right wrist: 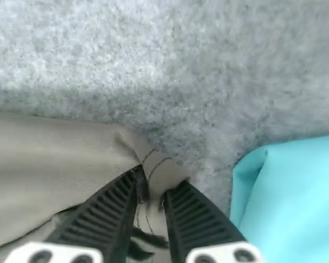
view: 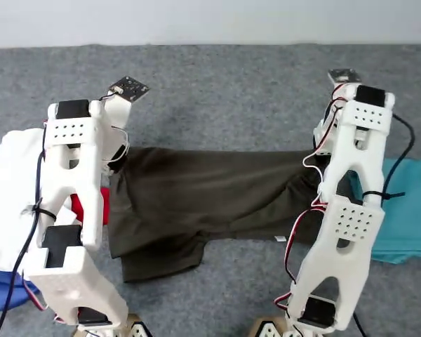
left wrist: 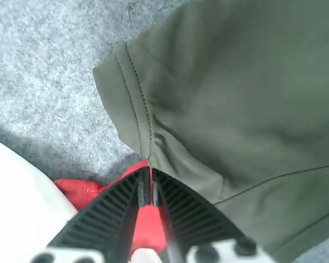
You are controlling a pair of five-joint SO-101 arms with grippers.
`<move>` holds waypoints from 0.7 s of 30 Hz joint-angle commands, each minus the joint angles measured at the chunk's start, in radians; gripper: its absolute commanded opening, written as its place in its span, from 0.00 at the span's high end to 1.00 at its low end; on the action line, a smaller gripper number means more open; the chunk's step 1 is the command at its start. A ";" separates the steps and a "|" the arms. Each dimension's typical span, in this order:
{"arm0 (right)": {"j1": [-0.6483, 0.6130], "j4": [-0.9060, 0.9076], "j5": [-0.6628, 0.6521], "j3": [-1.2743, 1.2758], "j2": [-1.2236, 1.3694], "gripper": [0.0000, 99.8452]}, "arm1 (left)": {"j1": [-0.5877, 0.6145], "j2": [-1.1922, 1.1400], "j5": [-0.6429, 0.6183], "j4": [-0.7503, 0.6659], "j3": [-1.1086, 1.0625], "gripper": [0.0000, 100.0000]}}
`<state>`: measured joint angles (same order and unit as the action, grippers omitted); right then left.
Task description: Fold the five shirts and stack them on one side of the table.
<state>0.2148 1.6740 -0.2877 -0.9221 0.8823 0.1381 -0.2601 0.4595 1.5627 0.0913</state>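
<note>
An olive shirt point(view: 210, 196) lies stretched across the middle of the grey table, one sleeve hanging toward the front. My left gripper point(left wrist: 146, 176) is shut on the shirt's left edge, close to a stitched sleeve hem point(left wrist: 134, 93); in the high view the left gripper point(view: 119, 158) is at the shirt's left end. My right gripper point(right wrist: 152, 189) is shut on the shirt's corner point(right wrist: 153, 164), pinching fabric with a stitched hem; in the high view the right gripper point(view: 323, 165) is at the shirt's right end.
A white shirt point(view: 10, 182) lies at the left over a red shirt point(view: 77, 207) and a blue shirt point(view: 0, 288). A teal shirt point(view: 414, 210) lies at the right edge, close beside the right gripper. Grey carpet-like surface point(view: 224, 98) stretches behind the olive shirt.
</note>
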 commanded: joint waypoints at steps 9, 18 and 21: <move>-0.008 0.099 -0.006 -0.127 0.028 0.81 | -0.003 0.051 0.041 0.014 0.021 0.98; -0.081 0.124 -0.002 -0.046 -0.087 0.99 | -0.003 0.051 0.041 0.014 0.021 0.98; -0.122 0.120 -0.002 0.069 -0.119 0.99 | -0.003 0.051 0.041 0.014 0.021 0.98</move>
<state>0.1335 1.7538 -0.2969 -0.9160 0.8577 0.1381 -0.2601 0.4887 1.5627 0.0913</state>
